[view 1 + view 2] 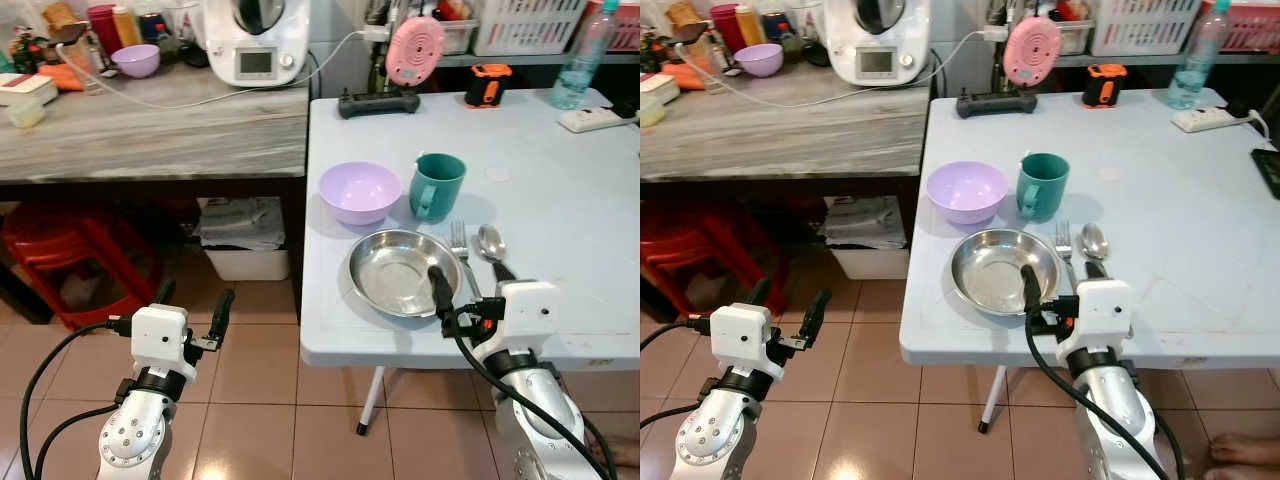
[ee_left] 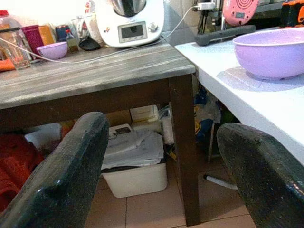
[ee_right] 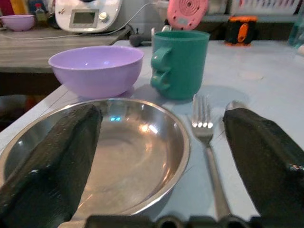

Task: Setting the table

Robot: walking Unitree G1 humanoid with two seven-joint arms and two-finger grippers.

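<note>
Now the right gripper (image 1: 468, 283) sits low at the near edge of the pale blue desk (image 1: 560, 200), its two black fingers (image 3: 52, 152) spread apart and holding nothing. One finger lies over the near rim of the steel plate (image 1: 400, 270), the other by the handles of the fork (image 1: 462, 255) and the spoon (image 1: 490, 245), so the fork runs between the two fingers. Fork and spoon lie side by side just right of the plate, the fork nearer to it. Behind the plate stand a purple bowl (image 1: 360, 190) and, just to its right, a green cup (image 1: 437, 186) with its handle turned toward the robot.

Off to the left, the left gripper (image 1: 192, 312) hangs over the tiled floor (image 1: 250, 360), short of the desk, its fingers (image 2: 61, 175) likewise parted and empty. Ahead of it is a wooden desk (image 1: 150, 130) with a white kitchen machine (image 1: 255, 40) and a second small purple bowl (image 1: 135, 60) on top, a white bin (image 1: 245, 240) beneath, and a red stool (image 1: 70, 260) beside that. At the far side of the pale desk stand a pink round gadget (image 1: 415, 50), an orange and black tape measure (image 1: 488, 85) and a water bottle (image 1: 582, 55).
</note>
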